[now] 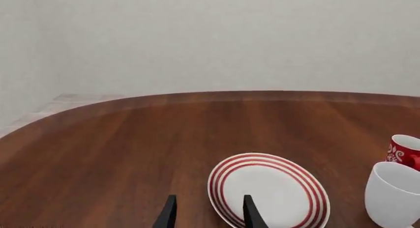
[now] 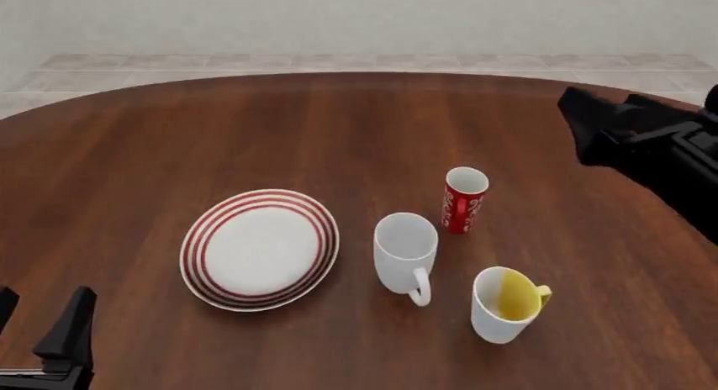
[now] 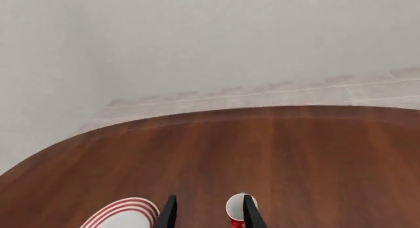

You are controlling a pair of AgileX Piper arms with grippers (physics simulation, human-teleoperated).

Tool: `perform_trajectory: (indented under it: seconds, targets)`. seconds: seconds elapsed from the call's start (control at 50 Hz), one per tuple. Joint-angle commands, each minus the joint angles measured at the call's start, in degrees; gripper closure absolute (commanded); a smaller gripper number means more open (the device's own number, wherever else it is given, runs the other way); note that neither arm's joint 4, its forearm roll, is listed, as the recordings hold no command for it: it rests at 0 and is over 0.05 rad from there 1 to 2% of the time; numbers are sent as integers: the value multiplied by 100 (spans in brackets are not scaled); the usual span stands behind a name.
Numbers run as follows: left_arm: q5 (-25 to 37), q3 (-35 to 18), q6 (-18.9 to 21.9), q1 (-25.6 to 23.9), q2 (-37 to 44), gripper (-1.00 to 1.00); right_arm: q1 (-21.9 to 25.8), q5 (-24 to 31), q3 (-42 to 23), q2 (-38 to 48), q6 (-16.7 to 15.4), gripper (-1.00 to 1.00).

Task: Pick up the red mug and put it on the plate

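Red mug upright on the bench, not yet on the plate.
Left pincer (image 1: 208, 213) open, empty; plate (image 2: 261, 249); white mug (image 2: 405, 254); red mug (image 2: 463, 200) just beyond it; right pincer (image 3: 208, 213) open, raised.

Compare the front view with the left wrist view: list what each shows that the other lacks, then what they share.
Only the front view shows the white mug with yellow inside and the right arm raised at the table's far right. Both views show the left gripper with its fingers apart, holding nothing. Both show the plate, the red mug, the plain white mug and the wooden table.
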Motion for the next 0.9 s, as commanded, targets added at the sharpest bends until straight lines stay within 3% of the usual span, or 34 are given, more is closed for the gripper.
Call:
perform_trajectory:
  seconds: [0.02, 0.06, 0.14, 0.16, 0.18, 0.22, 0.28, 0.32, 0.48, 0.9]
  targets:
    - [6, -10, -37, 13, 8, -100, 41, 124, -755, 804, 299, -100]
    - [3, -7, -48, 21, 6, -100, -107, 393, -996, 1113, 167, -100]
    - [5, -21, -57, 25, 4, -100, 195, 264, -1151, 1265, -24, -100]
    - [-5, -13, -60, 26, 5, -100, 223, 105, -1104, 1180, 8, -100]
    - [-6, -11, -61, 24, 6, -100, 175, 365, -1307, 1654, 201, -100]
    - [-18, -1, -65, 27, 0, -100, 469, 359, -1404, 2107, 659, -100]
    - [-33, -5, -64, 41, -5, -100, 392, 508, -1610, 2434, 493, -100]
    - [-41, 4, -77, 60, 0, -100, 379, 472, -1653, 2629, 603, -100]
    - [-46, 5, -97, 49, 5, -100, 374, 392, -1745, 3213, 518, -100]
    - [-45, -12, -63, 59, 2, -100, 40, 196, -1706, 3963, 418, -100]
